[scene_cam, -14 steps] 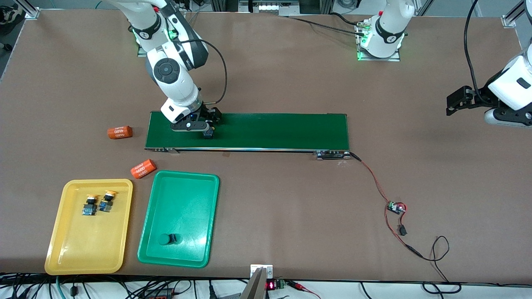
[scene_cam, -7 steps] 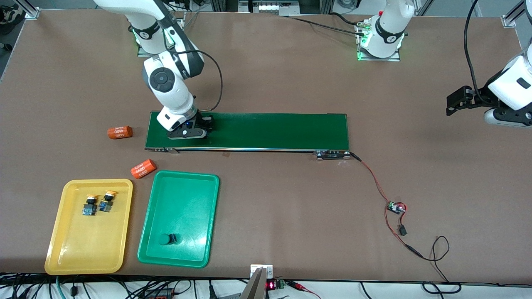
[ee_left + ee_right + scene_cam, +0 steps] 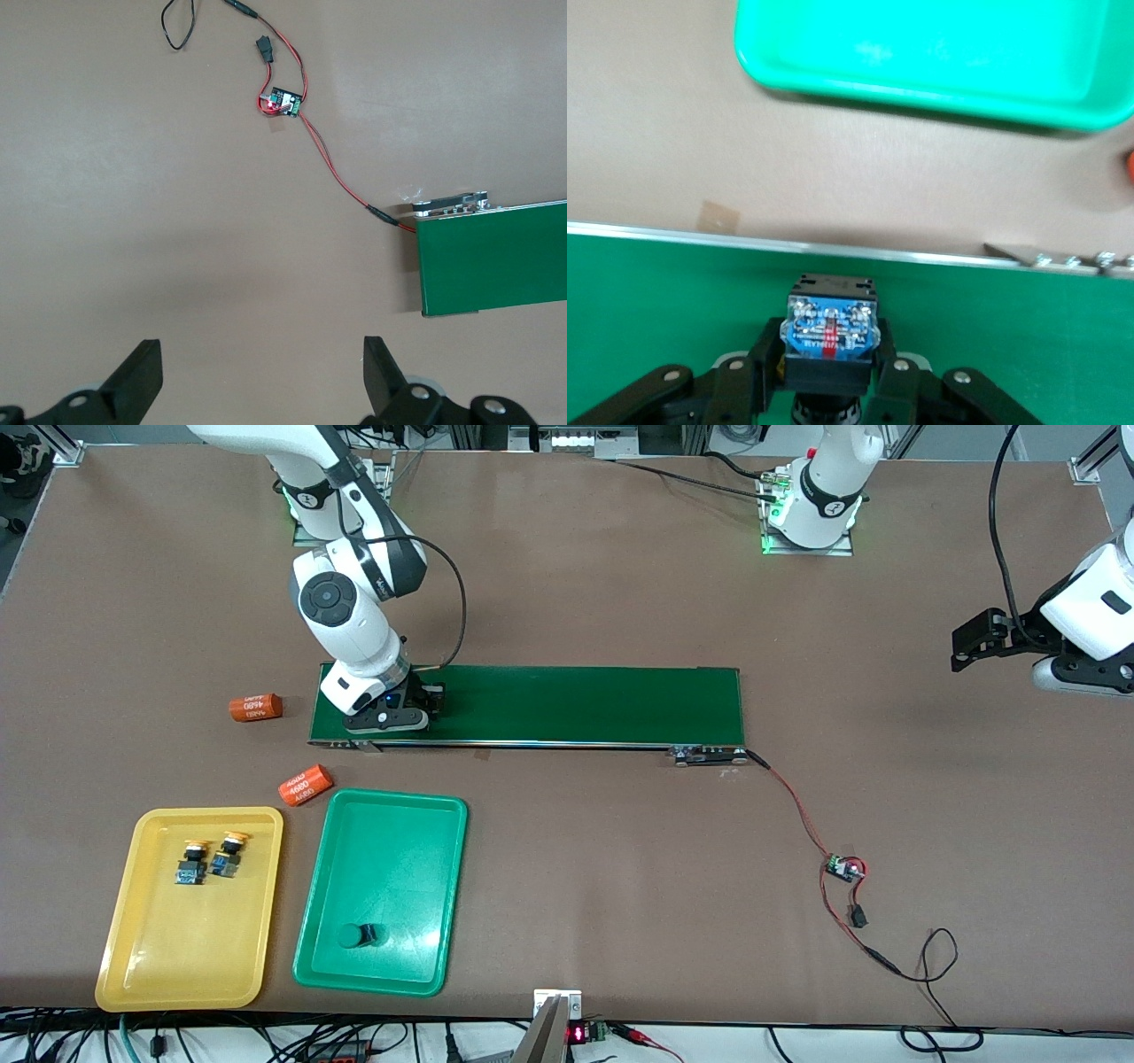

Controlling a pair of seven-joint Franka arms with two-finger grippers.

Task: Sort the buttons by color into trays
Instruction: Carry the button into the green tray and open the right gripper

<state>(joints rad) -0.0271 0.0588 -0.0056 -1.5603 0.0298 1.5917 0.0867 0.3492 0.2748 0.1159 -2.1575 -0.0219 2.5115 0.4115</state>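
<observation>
Front view. Dial centred on the conveyor belt (image 3: 576,704), 6 o'clock toward the camera.
- My right gripper (image 3: 388,720) is down on the belt at its 9 o'clock end, the right arm's end. What it grips is hidden under the wrist here.
- My left gripper (image 3: 970,645) is out at 3 o'clock, over bare table (image 3: 886,602) at the left arm's end. That arm waits.
- Yellow tray (image 3: 177,948) at 8 o'clock, near the camera edge. Two yellow-capped buttons (image 3: 192,861) (image 3: 229,854) lie side by side in its part farther from the camera.
- Green tray (image 3: 390,850) at 7 o'clock, just beside the yellow one. One green-capped button (image 3: 359,935) sits in its part nearer the camera.
- Two orange cylinders: one (image 3: 255,708) off the belt's 9 o'clock end, one (image 3: 306,786) between the belt and the trays.
- Small circuit board (image 3: 843,867) at 4 o'clock, wired to the belt's end.

Left wrist view.
- Left gripper (image 3: 261,363) spread wide, fingers (image 3: 142,372) well apart, nothing between them.
- Bare table below, with the belt's end (image 3: 496,257) and the circuit board (image 3: 283,102) in sight.

Right wrist view.
- Right gripper (image 3: 830,381) is closed onto the held button (image 3: 830,332). Fingers (image 3: 766,363) press the black body on both sides.
- The blue base faces the camera. I cannot tell the cap colour.
- The held button is on or just over the belt (image 3: 656,292); I cannot tell which.
- An edge of the green tray (image 3: 921,44) shows past the belt's rail.
</observation>
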